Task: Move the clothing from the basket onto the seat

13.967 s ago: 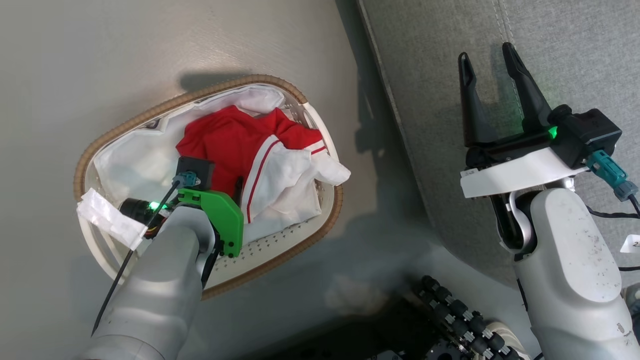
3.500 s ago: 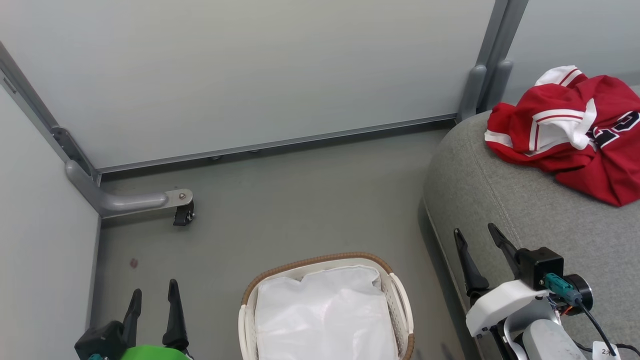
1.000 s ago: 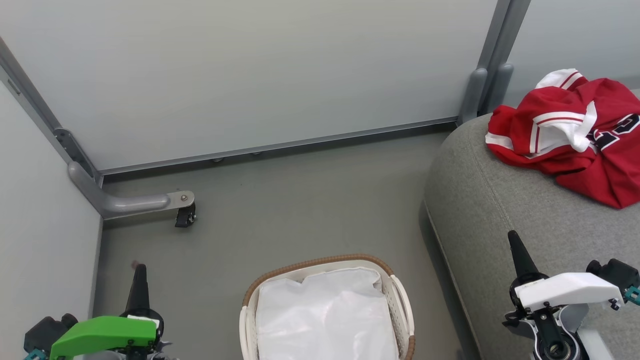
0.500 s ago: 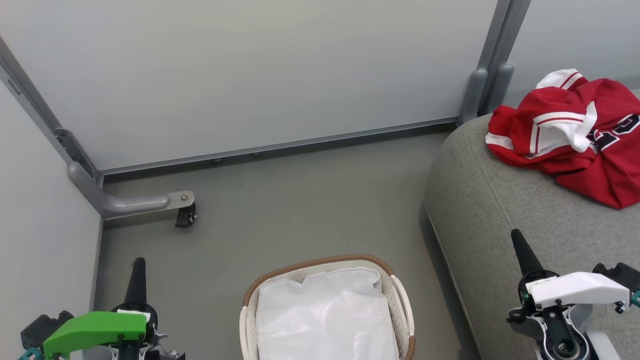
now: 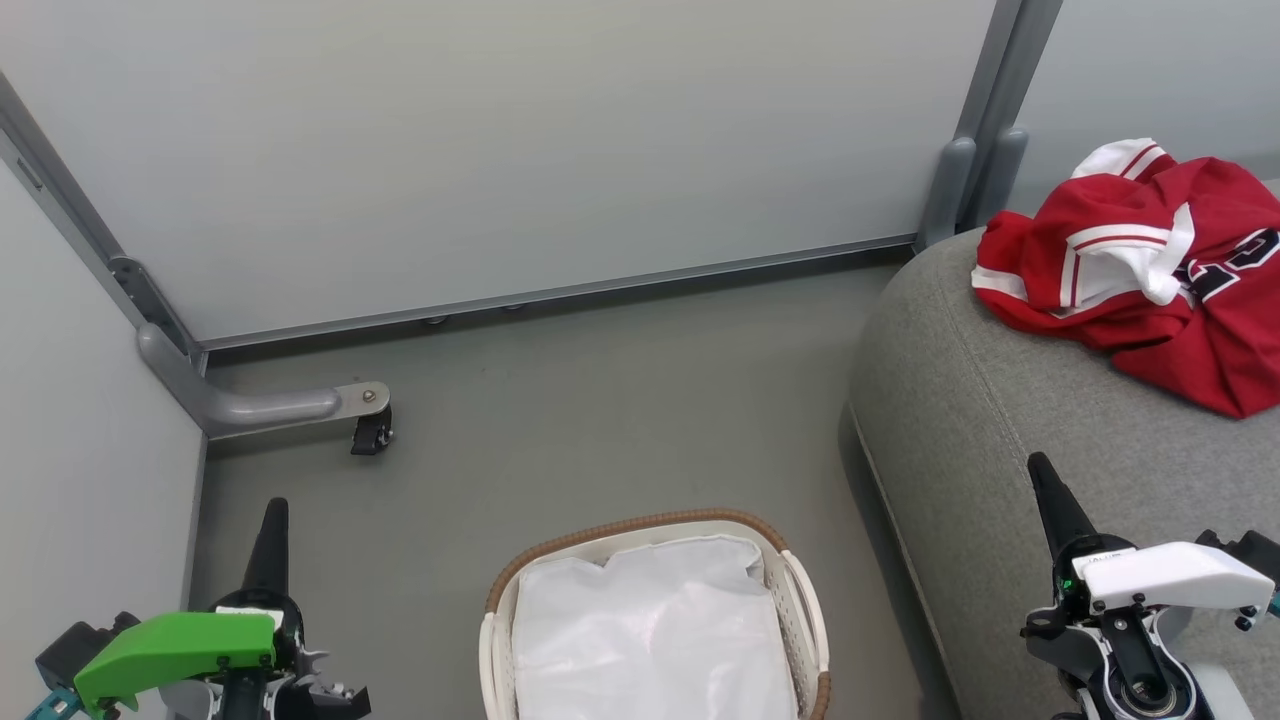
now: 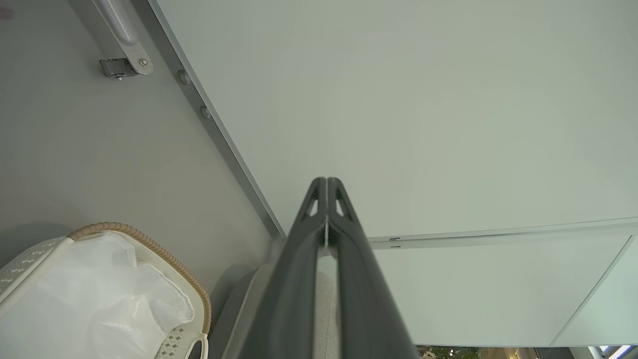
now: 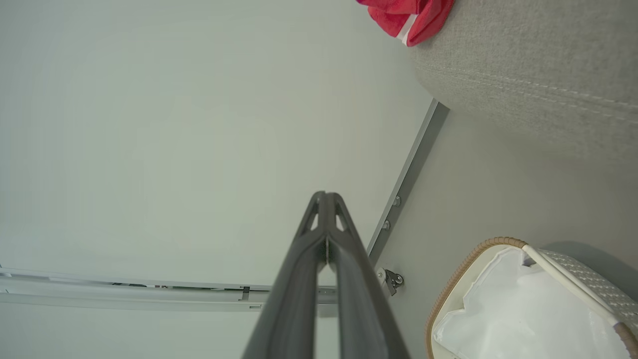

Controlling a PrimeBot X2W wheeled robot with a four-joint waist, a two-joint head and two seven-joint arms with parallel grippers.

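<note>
Clothing (image 5: 1150,270), red with white stripes, lies in a crumpled heap on the far part of the big grey seat (image 5: 1000,440). The little white basket (image 5: 640,524) with the brown rim sits on the floor (image 5: 600,400) just beside the seat, and its white liner (image 5: 650,640) shows inside. The left tool (image 5: 273,510) is over the floor, left of the basket, its two fingers pressed together and holding nothing. The right tool (image 5: 1042,468) is over the near part of the seat, pinched together too, with nothing in it.
</note>
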